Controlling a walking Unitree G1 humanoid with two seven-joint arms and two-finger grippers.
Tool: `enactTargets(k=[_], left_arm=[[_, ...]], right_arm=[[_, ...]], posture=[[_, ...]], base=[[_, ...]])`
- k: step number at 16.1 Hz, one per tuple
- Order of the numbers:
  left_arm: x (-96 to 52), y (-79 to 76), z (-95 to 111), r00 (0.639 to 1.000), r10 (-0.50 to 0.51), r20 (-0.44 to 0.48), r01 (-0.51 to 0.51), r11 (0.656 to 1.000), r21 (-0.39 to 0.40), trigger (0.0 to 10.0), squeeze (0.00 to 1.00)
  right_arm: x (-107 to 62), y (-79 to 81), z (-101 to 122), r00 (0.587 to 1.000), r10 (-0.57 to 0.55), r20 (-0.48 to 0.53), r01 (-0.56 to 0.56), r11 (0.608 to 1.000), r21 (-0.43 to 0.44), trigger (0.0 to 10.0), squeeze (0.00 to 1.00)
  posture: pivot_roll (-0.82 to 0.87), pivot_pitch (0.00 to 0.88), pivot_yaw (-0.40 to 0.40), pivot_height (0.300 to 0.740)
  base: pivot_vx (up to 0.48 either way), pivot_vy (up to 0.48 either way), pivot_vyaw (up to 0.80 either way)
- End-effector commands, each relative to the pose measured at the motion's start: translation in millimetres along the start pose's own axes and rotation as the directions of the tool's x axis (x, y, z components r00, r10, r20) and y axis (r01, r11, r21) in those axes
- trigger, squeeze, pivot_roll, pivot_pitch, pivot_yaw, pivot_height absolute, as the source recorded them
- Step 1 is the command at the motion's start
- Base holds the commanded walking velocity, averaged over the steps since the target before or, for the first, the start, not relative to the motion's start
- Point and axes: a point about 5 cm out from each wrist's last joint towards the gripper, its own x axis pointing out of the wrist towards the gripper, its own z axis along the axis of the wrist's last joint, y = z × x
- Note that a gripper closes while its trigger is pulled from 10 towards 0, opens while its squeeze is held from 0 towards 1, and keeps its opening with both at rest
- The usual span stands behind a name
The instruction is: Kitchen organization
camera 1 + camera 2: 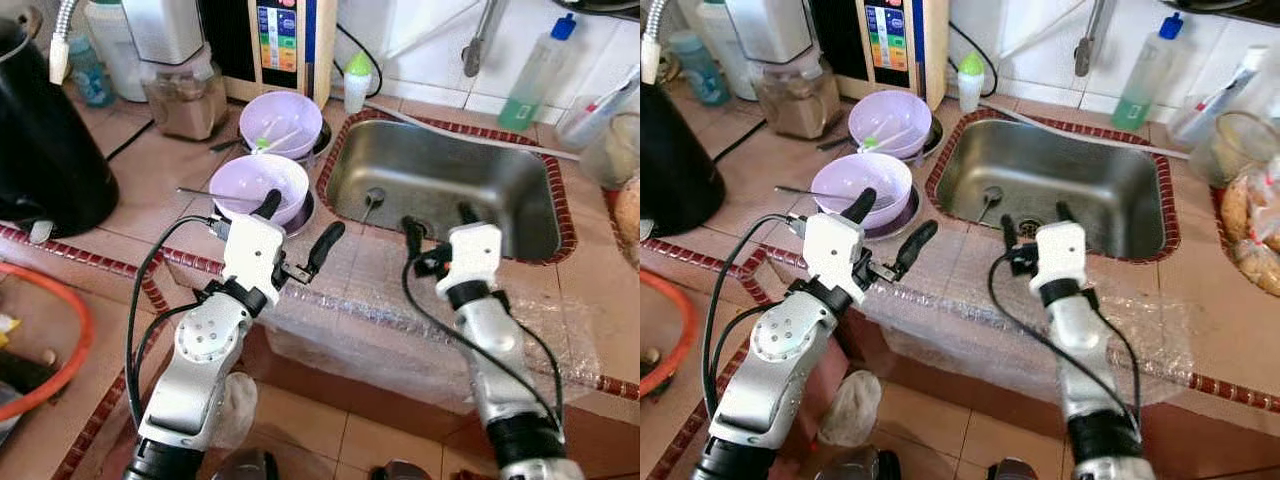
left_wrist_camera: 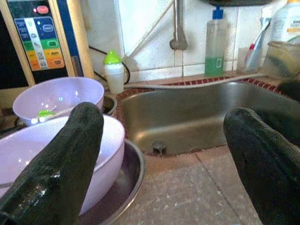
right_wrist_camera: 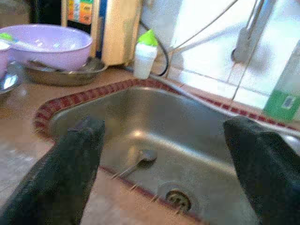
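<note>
Two lavender bowls sit on the tiled counter left of the steel sink [image 1: 470,170]. The near bowl [image 1: 250,183] rests on a steel plate, with a thin utensil handle [image 1: 197,192] across it. The far bowl [image 1: 281,122] holds a green-tipped utensil. A spoon [image 3: 136,163] lies on the sink bottom near the drain. My left gripper [image 1: 297,225] is open, with one finger at the near bowl's front rim and nothing between the fingers. Over the sink's front edge, my right gripper [image 1: 438,225] hovers open and empty.
A black kettle [image 1: 40,130] stands at the far left, with a blender jar [image 1: 185,100] and a purifier panel [image 1: 285,40] behind the bowls. A green-capped bottle [image 1: 357,82], faucet [image 1: 480,40] and soap bottle [image 1: 535,80] line the wall. Bubble wrap [image 1: 400,310] covers the counter front.
</note>
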Motion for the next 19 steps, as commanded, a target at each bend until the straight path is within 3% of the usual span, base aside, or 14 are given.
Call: enactTargets(k=[1,8,9,11,12,19], left_arm=[[2.1,1.0,1,1.0,0.007,0.011,-0.007,1.0,0.001,10.0,0.0],[4.7,1.5,-2,1.0,0.011,0.008,-0.011,1.0,-0.003,10.0,0.0],[4.4,1.2,-2,1.0,0.013,0.01,-0.013,1.0,-0.004,10.0,0.0],[3.6,3.6,0,0.999,0.032,0.031,-0.031,0.999,-0.037,10.0,0.0],[3.5,4.6,1,0.999,0.037,0.036,-0.036,0.998,-0.042,10.0,0.0],[-4.9,8.9,-5,0.996,0.092,0.021,-0.092,0.996,-0.007,10.0,0.0]], right_arm=[[-0.1,0.1,3,1.0,-0.009,-0.002,0.009,1.0,-0.006,10.0,1.0],[4.9,1.9,7,1.0,0.014,-0.023,-0.014,1.0,-0.011,10.0,1.0],[4.9,3.7,7,0.999,0.029,-0.027,-0.029,1.0,-0.009,10.0,0.83],[4.9,6.4,8,0.999,0.044,-0.028,-0.044,0.999,-0.004,10.0,0.15],[4.9,7.4,8,0.998,0.053,-0.028,-0.053,0.999,0.0,10.0,0.0],[3.1,14.5,8,0.994,0.106,-0.024,-0.106,0.994,0.019,10.0,0.0]], posture=[[-0.01,0.0,0.021,0.74],[-0.01,0.0,0.013,0.74],[-0.01,0.0,0.011,0.74],[-0.01,0.0,0.01,0.74],[-0.01,0.0,0.01,0.74],[-0.01,0.0,0.01,0.74]], base=[[0.0,0.0,0.0],[0.0,-0.361,0.0],[0.0,-0.469,0.0],[0.0,-0.234,0.0],[0.0,0.0,0.0],[0.0,0.0,0.1]])
